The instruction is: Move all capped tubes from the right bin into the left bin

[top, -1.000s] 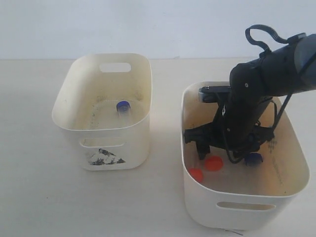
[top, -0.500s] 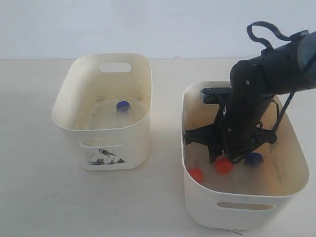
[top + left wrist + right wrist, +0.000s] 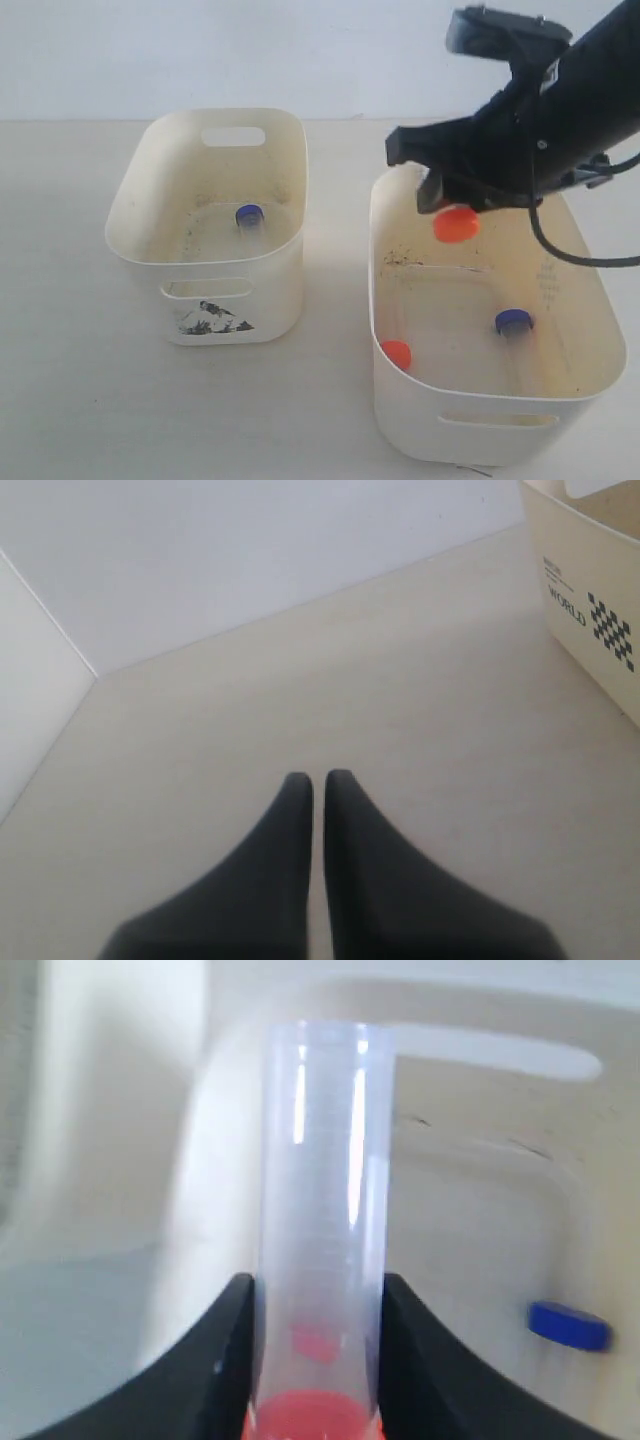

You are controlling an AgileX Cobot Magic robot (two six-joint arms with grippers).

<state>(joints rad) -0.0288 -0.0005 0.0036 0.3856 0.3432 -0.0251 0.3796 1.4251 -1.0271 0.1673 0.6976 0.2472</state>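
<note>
My right gripper (image 3: 445, 200) is shut on an orange-capped tube (image 3: 457, 224) and holds it in the air above the far left part of the right bin (image 3: 480, 428). In the right wrist view the clear tube (image 3: 322, 1220) stands between the two black fingers (image 3: 220, 1360). Inside the right bin lie a blue-capped tube (image 3: 514, 322) and a second orange-capped tube (image 3: 396, 353); the blue cap (image 3: 568, 1324) also shows from the wrist. The left bin (image 3: 215, 270), with its black sticker (image 3: 212, 318), holds one blue-capped tube (image 3: 250, 215). My left gripper (image 3: 312, 777) is shut over bare table, with nothing in it.
The two bins stand side by side on a pale table (image 3: 60, 350), with a white wall behind. In the left wrist view, a corner of a cream bin (image 3: 590, 600) with a black checker print sits at the edge.
My right gripper has risen out of the right bin with the orange-capped tube, from near the bin floor to above its rim. The blue-capped tube in that bin is now uncovered.
</note>
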